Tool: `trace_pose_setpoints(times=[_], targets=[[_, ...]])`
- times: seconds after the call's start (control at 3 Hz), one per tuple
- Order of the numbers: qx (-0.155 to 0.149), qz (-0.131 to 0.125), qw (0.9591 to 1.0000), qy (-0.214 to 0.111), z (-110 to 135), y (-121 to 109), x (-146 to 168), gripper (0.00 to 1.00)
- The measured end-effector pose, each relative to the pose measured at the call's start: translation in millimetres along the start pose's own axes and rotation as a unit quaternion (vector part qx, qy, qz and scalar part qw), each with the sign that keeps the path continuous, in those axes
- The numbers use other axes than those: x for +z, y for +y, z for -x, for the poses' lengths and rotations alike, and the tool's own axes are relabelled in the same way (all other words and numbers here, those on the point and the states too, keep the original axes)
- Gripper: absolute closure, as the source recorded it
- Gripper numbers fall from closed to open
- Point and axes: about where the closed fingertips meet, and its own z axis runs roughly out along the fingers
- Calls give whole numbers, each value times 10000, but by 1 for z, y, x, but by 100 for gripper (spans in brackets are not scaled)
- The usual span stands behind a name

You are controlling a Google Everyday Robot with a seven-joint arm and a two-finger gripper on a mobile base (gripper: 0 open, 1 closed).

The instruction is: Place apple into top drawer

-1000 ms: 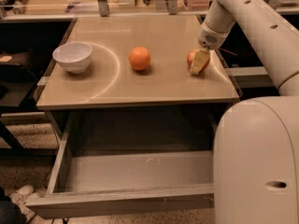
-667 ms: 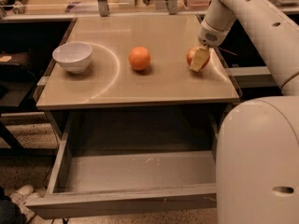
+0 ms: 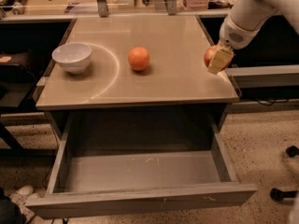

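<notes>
The gripper [image 3: 218, 59] is at the right edge of the smooth tan table [image 3: 177, 36], its jaws pinching the round red apple [image 3: 209, 56]. Below the table's front edge, the wide, shallow top drawer [image 3: 140, 172] stands open, its scuffed grey floor exposed.

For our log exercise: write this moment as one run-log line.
gripper: shut on apple, at table edge | top drawer: open, empty
</notes>
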Motion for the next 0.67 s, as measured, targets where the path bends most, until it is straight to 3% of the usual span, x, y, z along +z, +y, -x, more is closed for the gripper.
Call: trace_pose_setpoints(times=[0.33,0.67], targets=[[298,66,9995,60,-39,45,-21,100],[297,64,9995,57,-39,45,-21,100]])
